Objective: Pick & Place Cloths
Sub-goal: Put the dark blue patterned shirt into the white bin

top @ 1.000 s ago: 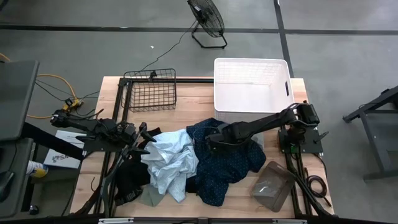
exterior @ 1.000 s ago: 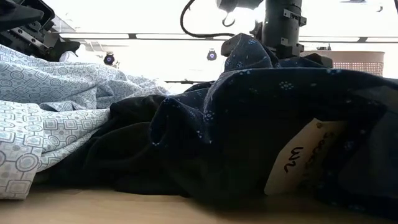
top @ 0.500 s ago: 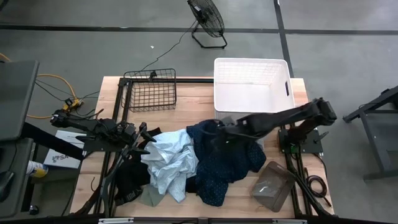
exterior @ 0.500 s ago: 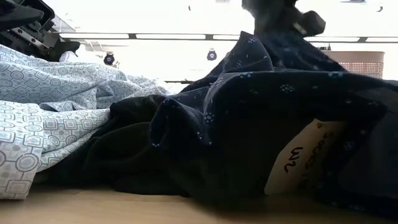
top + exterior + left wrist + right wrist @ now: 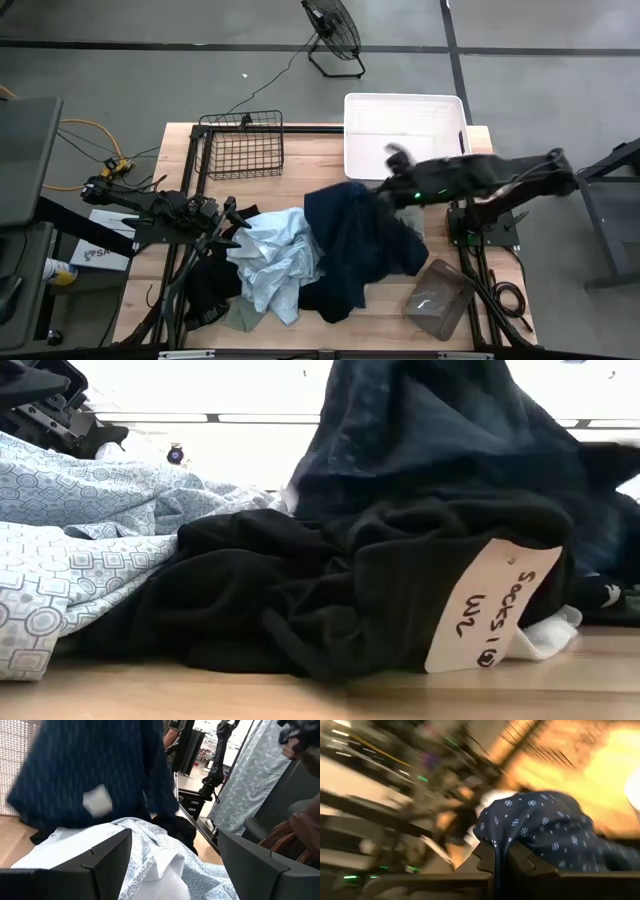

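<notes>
- The black garment (image 5: 330,595) with a handwritten paper tag (image 5: 487,603) lies on the wooden table (image 5: 300,695), beside the pale blue patterned shirt (image 5: 275,255).
- The left gripper (image 5: 225,222) rests wide open at that shirt.
- The right gripper (image 5: 502,862), jaws pinched on the navy dotted shirt (image 5: 350,235), holds it above the pile.
- The white plastic laundry basket (image 5: 405,125) is beyond; the shirt's trailing hem should clear its rim before the gripper lets go.

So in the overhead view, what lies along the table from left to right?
Left gripper, open → crumpled pale blue patterned shirt → navy dotted shirt lifted by the shut right gripper → grey translucent plastic bin at the right edge.
</notes>
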